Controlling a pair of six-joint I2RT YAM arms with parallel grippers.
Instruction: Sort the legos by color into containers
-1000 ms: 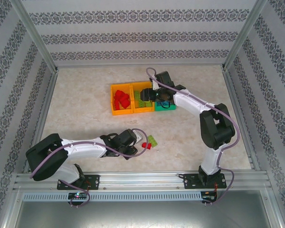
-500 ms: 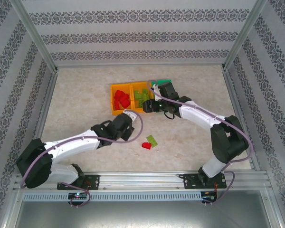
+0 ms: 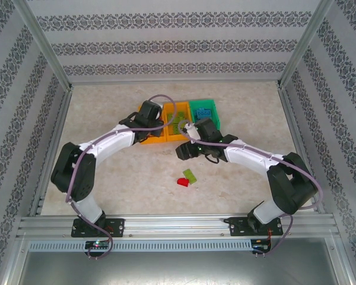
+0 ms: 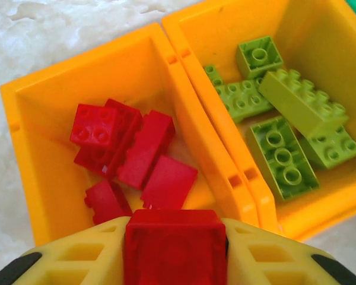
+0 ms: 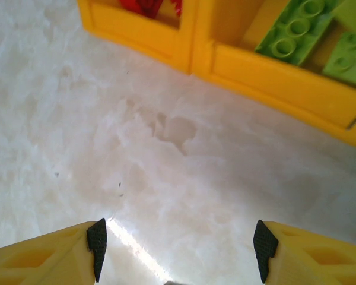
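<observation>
Legos lie in three small bins that stand in a row, side by side and touching. The left orange bin (image 4: 41, 148) has a heap of red legos (image 4: 130, 148) on its floor, some with their bumps up and some on their sides. The middle orange bin (image 4: 320, 35) has lime green legos (image 4: 282, 157) in it, and one long green one lies tilted on top of the others. The green bin (image 3: 203, 101) at the right end of the row has blue legos (image 3: 205, 113) inside.

Two more legos are out on the marble table (image 5: 166, 148), well apart from the bins and closer to the arms. They are a loose red brick (image 3: 182, 181) and a loose lime green brick (image 3: 190, 176), just beside each other. I cannot tell if they touch.

The left gripper (image 4: 175, 237) hangs over the left orange bin, right above the red heap. Its two yellow fingers (image 4: 89, 252) pinch a held red brick (image 4: 175, 261) between them, one finger on each side. The left arm reaches far across the table to get there.

The right gripper (image 5: 178, 243) is low over the bare table, just in front of the two orange bins. Its fingers are spread wide apart, with black pads (image 5: 97, 240) at the tips and only bare table showing between them.
</observation>
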